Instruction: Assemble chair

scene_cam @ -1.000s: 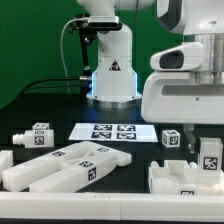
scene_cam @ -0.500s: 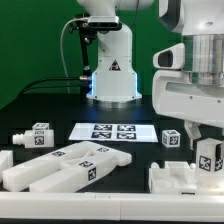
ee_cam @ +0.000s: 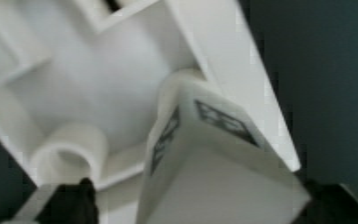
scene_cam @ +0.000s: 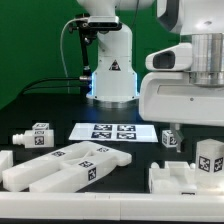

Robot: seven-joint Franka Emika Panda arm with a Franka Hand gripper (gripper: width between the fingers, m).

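The chair is still in loose white parts on the dark table (scene_cam: 40, 105). Near the front edge, toward the exterior view's left corner, the long bars (scene_cam: 70, 167) lie side by side at a slant. A pegged leg (scene_cam: 30, 136) lies just behind them, close to that same side edge. The marker board (scene_cam: 110, 131) lies flat mid-table, in front of the robot base (scene_cam: 110, 75).

Toward the front corner on the exterior view's right sits a blocky notched plate (scene_cam: 178, 182). A small tagged piece (scene_cam: 172, 138) stands just behind it. Beside that piece, nearer the right edge, a tagged block (scene_cam: 207, 157) sits upright directly under the arm's big white hand.

In the wrist view the gripper (ee_cam: 194, 195) hangs right over that tagged block (ee_cam: 211, 150), which fills most of the space between the two dark fingertips (ee_cam: 78, 197). A broad white part (ee_cam: 87, 90) with a rounded peg lies under and beside the block. The jaws stand well apart, one on each side of the block. Whether the pads actually press on it cannot be told from either view
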